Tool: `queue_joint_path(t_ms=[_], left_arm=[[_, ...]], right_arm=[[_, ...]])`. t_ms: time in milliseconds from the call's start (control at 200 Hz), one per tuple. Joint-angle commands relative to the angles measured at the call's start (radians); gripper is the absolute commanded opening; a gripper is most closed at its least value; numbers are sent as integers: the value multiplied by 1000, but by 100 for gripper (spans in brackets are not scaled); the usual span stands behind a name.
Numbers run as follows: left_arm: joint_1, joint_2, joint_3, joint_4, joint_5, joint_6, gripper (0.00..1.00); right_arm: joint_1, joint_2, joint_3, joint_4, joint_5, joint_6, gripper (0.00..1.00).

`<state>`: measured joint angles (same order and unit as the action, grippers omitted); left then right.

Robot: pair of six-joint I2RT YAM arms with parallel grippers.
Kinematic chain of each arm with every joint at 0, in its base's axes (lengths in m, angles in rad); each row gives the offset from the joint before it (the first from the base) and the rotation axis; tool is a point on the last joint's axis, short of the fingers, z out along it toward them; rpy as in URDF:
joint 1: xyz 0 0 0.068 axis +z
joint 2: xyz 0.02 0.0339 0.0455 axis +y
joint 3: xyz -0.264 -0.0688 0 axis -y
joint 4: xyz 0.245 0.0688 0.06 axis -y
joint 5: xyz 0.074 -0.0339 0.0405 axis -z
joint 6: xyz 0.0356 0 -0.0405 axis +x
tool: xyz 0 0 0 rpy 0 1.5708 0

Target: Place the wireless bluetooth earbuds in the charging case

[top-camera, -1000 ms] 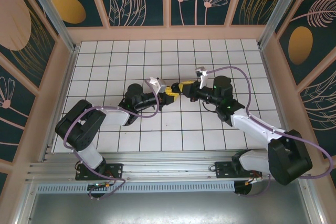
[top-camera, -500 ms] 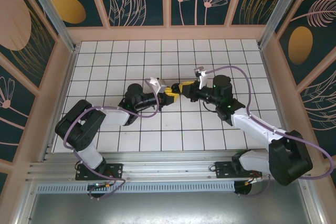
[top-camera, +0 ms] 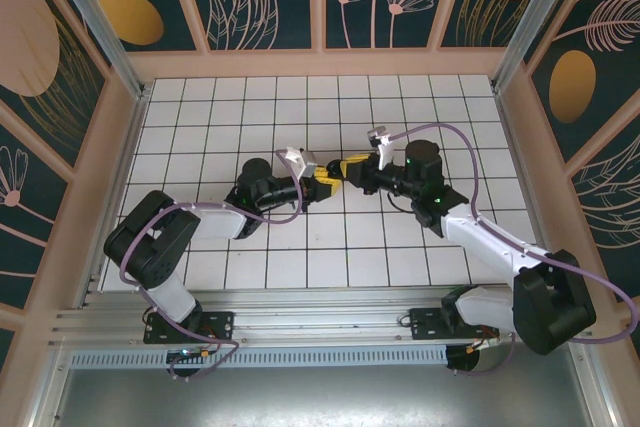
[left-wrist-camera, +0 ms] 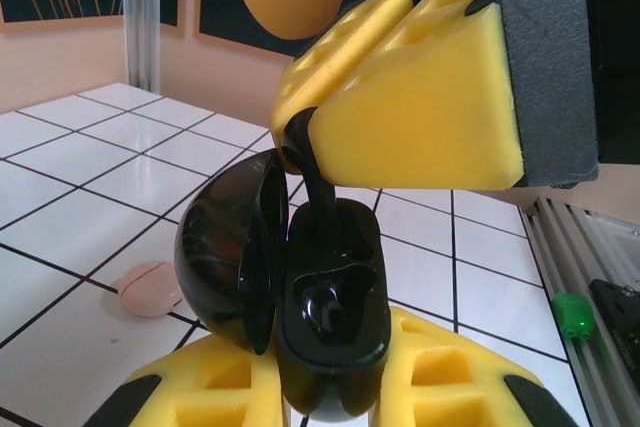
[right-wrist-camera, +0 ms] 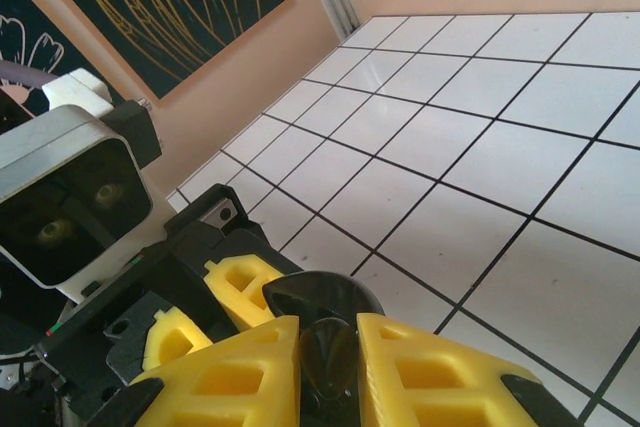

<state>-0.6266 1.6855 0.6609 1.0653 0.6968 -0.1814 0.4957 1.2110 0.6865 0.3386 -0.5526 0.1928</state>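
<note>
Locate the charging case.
Left wrist view, low centre: the open charging case sits clamped in the left gripper, beneath the right gripper holding a black earbud.

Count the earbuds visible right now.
1. A black bud pinched in the right gripper, over the open charging case held by the left gripper. Others may be hidden inside the case.

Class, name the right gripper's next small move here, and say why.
Probably ease the right gripper straight down a touch: the black earbud it pinches stands stem-first in the open charging case, which the left gripper holds, yet looks not fully seated.
</note>
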Motion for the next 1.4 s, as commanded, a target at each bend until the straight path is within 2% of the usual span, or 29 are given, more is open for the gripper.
queue_joint_path(t_ms=[0,991,1396], left_arm=[[-7,-48,40,64,75,0,13],[-10,-66,60,54,202,8,13],[-9,-67,67,43,201,20,13]], right_arm=[[-4,9,20,-67,-50,-51,21],[-80,-11,61,-248,-209,-285,21],[-98,-38,53,-247,-187,-283,30]])
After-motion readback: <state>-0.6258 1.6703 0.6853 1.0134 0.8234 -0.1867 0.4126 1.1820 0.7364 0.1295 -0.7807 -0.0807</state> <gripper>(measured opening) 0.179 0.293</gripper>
